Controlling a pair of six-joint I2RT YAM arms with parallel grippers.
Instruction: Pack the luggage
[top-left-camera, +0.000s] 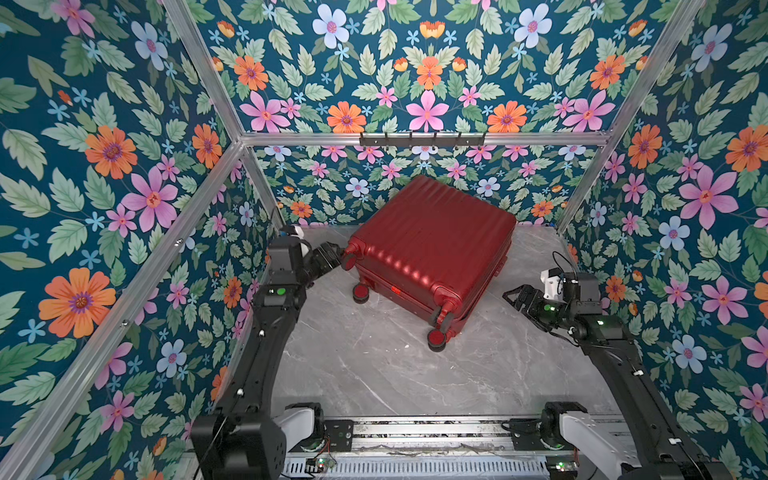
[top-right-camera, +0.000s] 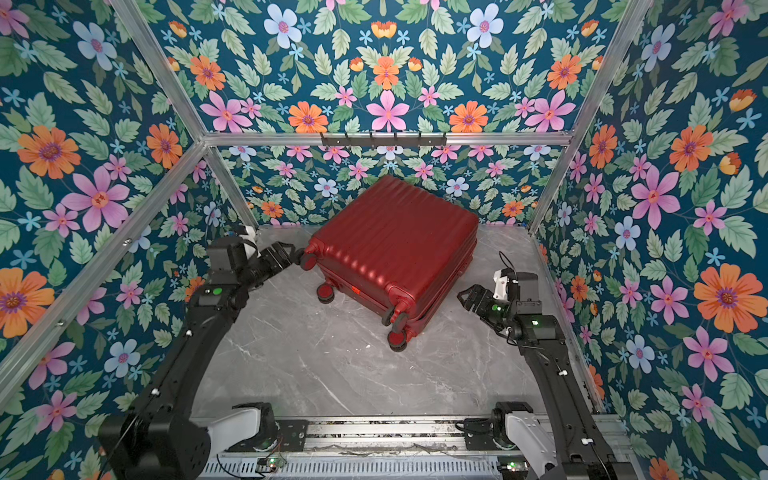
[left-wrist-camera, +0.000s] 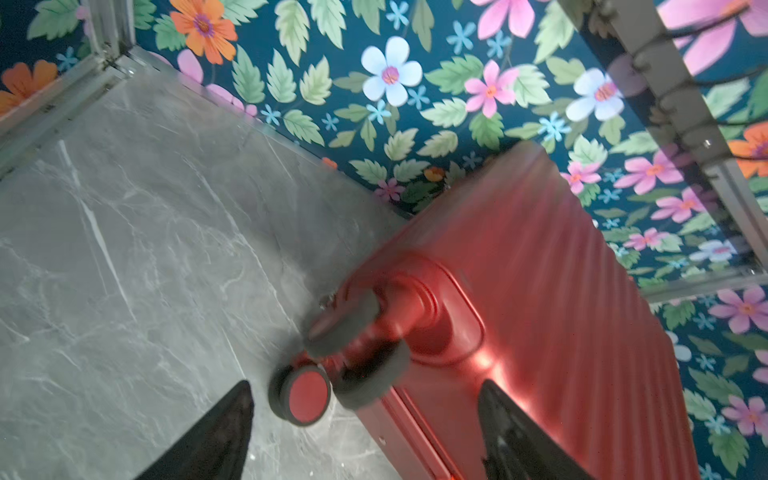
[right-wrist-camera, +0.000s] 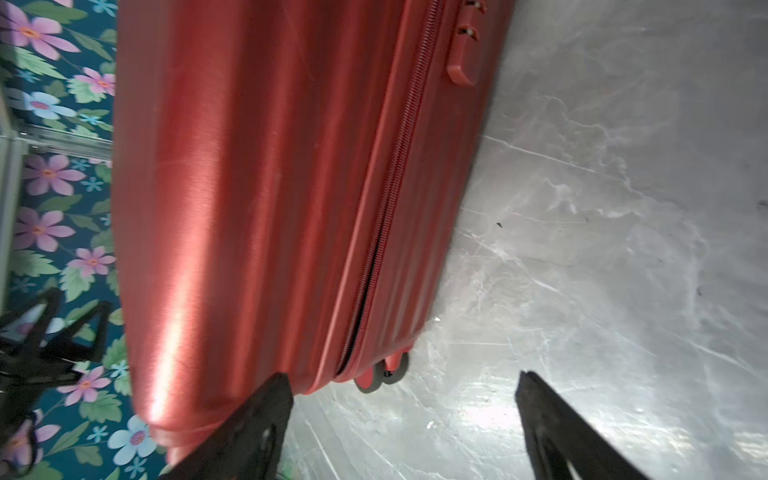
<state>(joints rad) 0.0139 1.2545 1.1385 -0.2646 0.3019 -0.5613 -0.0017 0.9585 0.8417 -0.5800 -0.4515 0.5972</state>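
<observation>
While the luggage (top-left-camera: 432, 245) lies shut on its broad side, ribbed dark-red shell up, it rests on the grey marble table (top-left-camera: 374, 374) and is turned askew, so that its wheel end faces the arm bases.

Wheels: four red casters at that end. The upper caster (top-left-camera: 349, 258) at the luggage's left corner hangs clear of the table, while the lowest caster (top-left-camera: 436, 336) at the right corner sits at table level.

Left gripper (top-left-camera: 338, 254): at the luggage's left wheel corner, just beside the upper caster. Whether it touches cannot be made out. In the left wrist view the left gripper (left-wrist-camera: 365, 384) has its black fingers (left-wrist-camera: 224, 432) spread wide with nothing clamped; a caster (left-wrist-camera: 305, 395) lies just past the tips.

Right gripper (top-left-camera: 513, 297): off the luggage's right side near the wheel end, apart from the shell and aimed toward it. The right wrist view shows this gripper (right-wrist-camera: 403, 376) spread wide and holding nothing.

Zipper (right-wrist-camera: 395, 187): runs along the luggage's right side wall, and a dark slit shows in it toward the wheel end.
</observation>
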